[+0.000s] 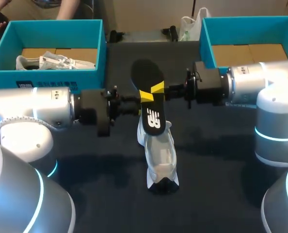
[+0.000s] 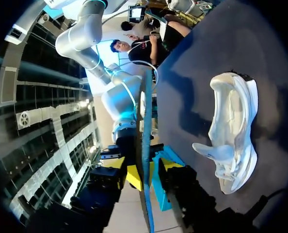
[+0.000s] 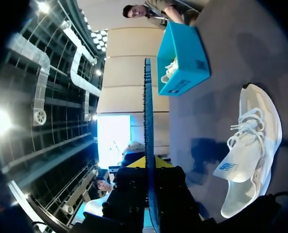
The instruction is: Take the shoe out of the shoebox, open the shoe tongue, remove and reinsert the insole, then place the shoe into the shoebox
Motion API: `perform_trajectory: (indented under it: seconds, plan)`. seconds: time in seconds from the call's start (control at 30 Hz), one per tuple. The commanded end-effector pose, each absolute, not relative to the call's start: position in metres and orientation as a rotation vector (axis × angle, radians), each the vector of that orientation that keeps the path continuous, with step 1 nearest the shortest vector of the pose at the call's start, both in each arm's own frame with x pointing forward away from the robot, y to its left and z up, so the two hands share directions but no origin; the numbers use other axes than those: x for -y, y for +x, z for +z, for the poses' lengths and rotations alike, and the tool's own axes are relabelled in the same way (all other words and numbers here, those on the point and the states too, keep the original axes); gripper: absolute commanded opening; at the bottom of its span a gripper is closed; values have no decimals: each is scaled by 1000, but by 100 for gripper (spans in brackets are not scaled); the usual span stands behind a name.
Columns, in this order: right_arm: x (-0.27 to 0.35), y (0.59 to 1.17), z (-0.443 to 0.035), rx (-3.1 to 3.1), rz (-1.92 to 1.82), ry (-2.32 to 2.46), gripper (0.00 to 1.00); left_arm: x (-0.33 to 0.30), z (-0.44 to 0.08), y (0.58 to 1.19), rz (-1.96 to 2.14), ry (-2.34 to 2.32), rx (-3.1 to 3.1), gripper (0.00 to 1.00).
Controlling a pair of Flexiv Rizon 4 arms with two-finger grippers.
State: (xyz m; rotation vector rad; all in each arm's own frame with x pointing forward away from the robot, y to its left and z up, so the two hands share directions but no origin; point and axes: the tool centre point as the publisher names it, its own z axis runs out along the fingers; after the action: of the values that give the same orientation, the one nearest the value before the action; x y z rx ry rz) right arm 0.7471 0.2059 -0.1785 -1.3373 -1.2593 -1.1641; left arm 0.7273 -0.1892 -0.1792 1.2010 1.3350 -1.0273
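**Insole hangs over the shoe, both pointing the same way**

We hold the insole (image 1: 146, 75) up in the air. It is above the far end of the shoe (image 1: 162, 158), with its flat side up. The shoe lies on its sole on the table (image 1: 221, 184), with its opening up and its tongue pulled out.

What matters most is how the two line up. The insole's long way runs nearly the same as the shoe's long way, from the far end toward us. The near tip of the insole is just over the shoe's far end. The rest of it sticks out past the shoe. So the shoe's opening is below the insole and a bit closer to us.

Our right gripper (image 1: 158, 88) comes in from the right of the shoe. It pinches the insole at its middle, one yellow tip on each face. Our left gripper (image 1: 145, 96) comes in from the left of the shoe and meets the insole at the same spot. We cannot tell if it is squeezing or only sitting around it. Both grippers are about as near to the shoe as each other.

We think the next job is to put the insole back in (tip it down and slide it toward us into the opening).
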Motion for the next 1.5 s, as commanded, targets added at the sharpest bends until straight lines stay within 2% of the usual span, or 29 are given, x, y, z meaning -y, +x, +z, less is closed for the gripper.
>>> perform_trajectory:
  seconds: [0.03,0.23,0.83,1.1,1.13,1.17,1.5]
  plan:
    - [-193,736,-186,1240,-1180,-1356,0,151,-164,709,-1012,1261,-1401,100]
    - [-182,723,-192,1221,-1180,-1378,0,108,-157,706,-865,1435,-1531,100]
    - [-174,706,-218,1211,-1167,-1356,0,108,-157,706,-865,1435,-1531,100]
    - [-175,704,-218,1210,-1176,-1349,0,125,-127,754,-956,1557,-1767,100]
    - [-175,704,-218,1210,-1176,-1349,0,130,-124,759,-861,1593,-1807,100]
    - [-175,704,-218,1210,-1176,-1349,0,133,-120,762,-768,1589,-1820,100]
    - [-175,704,-218,1210,-1176,-1349,0,133,-120,762,-768,1589,-1820,100]
